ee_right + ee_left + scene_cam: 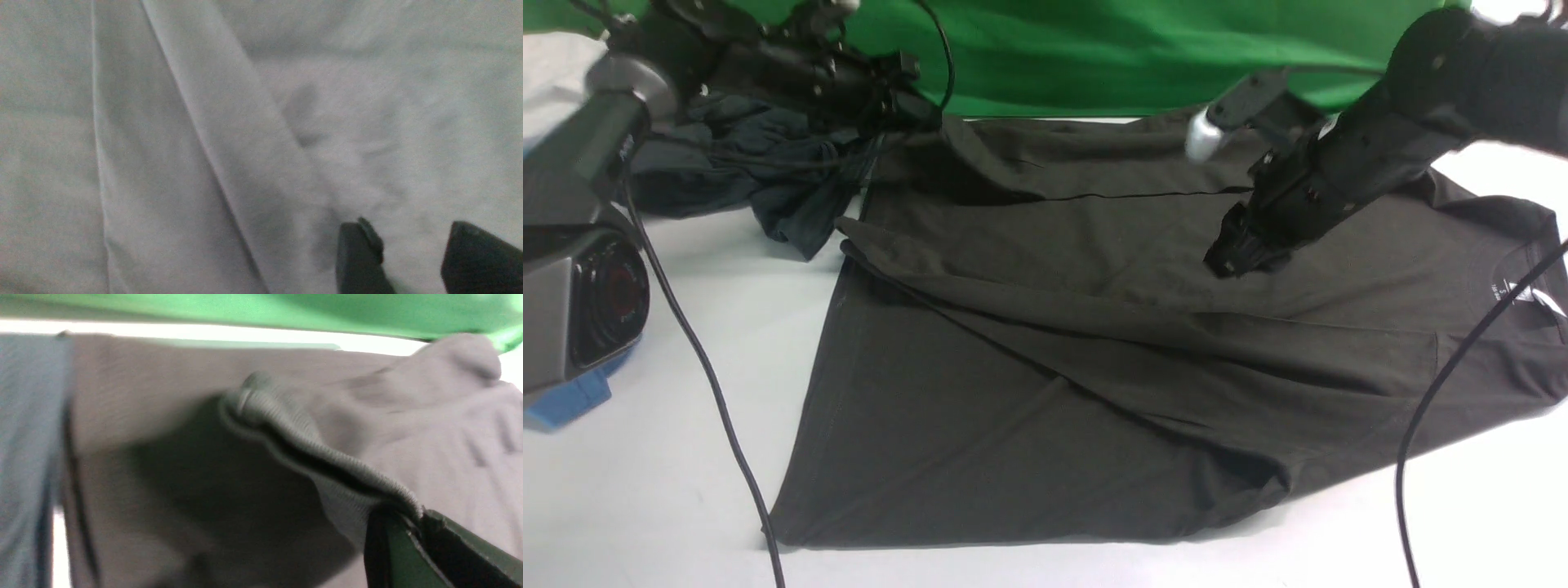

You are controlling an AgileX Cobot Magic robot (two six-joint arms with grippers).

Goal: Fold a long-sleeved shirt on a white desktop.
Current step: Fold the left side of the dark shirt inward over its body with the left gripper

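the long-sleeved shirt [1054, 457] lies spread on the white table [711, 408], its collar end off toward the robot's right and its hem toward the left, w/ the neck label [1521, 291] showing near the right edge of the view. the left tool [421, 516] is closed on a cuff at the far side, lifting that bit clear of the body; prob. so the far sleeve can be laid over the torso, as the near one [1176, 327] seems to be, slanting across w/ its cuff by the hem. the right tool [408, 249] has its fingers apart w/ nothing btwn them, hanging over the middle of the shirt, maybe there to help w/ a fold or just waiting its turn. far sleeve looks like the step in hand, so i'd say early days: the body's still full width. next the cuff needs to come toward the near side & go down flat, low and slow, bc thin cloth could slip or bunch up. the dark grey-teal garment [792, 163] sits just beside the hem, prob. put aside, tho the left arm could snag it.
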